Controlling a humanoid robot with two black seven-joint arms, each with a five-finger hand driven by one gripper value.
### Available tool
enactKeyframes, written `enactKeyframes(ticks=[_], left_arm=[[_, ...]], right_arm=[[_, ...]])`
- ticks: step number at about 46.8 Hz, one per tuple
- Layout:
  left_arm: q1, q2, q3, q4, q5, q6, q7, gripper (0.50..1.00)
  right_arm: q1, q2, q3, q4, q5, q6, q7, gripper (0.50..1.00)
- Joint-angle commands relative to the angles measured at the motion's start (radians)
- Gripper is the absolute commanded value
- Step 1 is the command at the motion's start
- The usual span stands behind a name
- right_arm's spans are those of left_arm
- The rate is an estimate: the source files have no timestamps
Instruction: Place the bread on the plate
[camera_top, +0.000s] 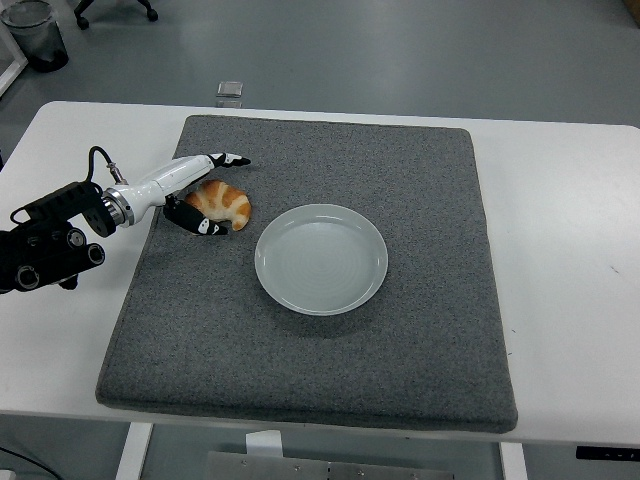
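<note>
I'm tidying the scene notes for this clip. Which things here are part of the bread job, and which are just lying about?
Part of the job:
- bread, on the mat
- plate, empty
- left hand, fingers open around the bread

Just lying about:
- grey mat
- small clear container at the table's far edge
- bin on the floor

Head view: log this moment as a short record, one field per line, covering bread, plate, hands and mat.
bread: croissant lying on the grey mat, left of the plate, not on it
plate: pale round plate, empty, near mat centre
left hand: fingers spread around the croissant, one above it and one below, not closed on it
right hand: not in view
far edge: small clear container beyond the mat
</note>
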Motion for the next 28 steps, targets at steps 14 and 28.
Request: enactKeyframes(ticks=[14,28], left_arm=[[0.0,-0.012,0.001,0.012,-0.016,-0.003,-0.017,0.872],[0.002,-0.008,0.009,0.01,-0.014,-0.016,-0.044,0.5]], right_arm=[[0.0,0.0,0.0,-0.001,0.0,0.0,0.0,0.94],[0.0,0.0,0.0,-0.001,0.0,0.0,0.0,0.938]])
